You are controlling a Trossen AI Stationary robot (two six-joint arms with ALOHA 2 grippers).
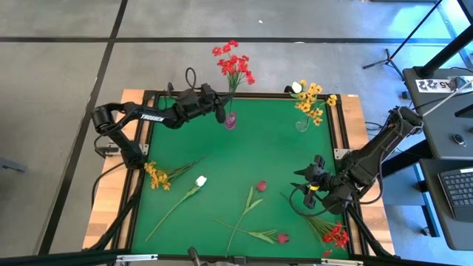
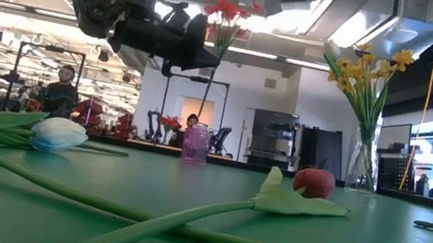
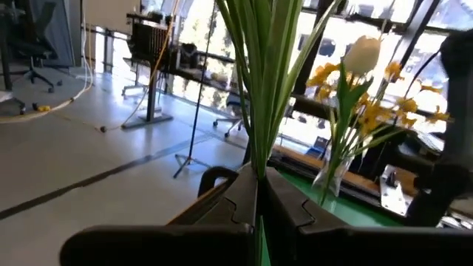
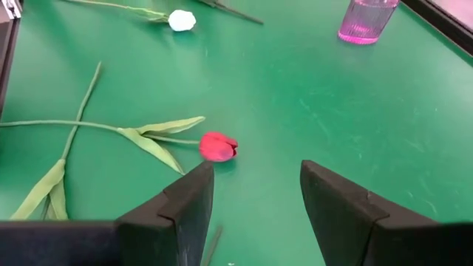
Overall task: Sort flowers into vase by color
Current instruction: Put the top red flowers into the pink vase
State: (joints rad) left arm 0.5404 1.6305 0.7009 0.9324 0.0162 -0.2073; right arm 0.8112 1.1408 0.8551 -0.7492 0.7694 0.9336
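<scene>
I have the left gripper (image 1: 220, 112) pinching the red cluster's (image 1: 234, 63) stems right over the pink vase (image 1: 230, 120), top centre of the high view, so reds stay together. The yellow cluster (image 1: 310, 100) stands in the clear vase (image 1: 302, 124), upper right. My right gripper (image 4: 255, 192), lower right, is spread and empty, aimed at a red bud (image 4: 217, 146) on the mat (image 1: 222, 170).

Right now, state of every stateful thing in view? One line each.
Left gripper: jaws shut on the red blossom bunch, stems in the pink vase.
Right gripper: jaws open, empty, over the mat.
Clear vase: upright, holds yellow blossoms and a white bud.
White bud: lying flat.
Dark red bud: lying flat.
</scene>
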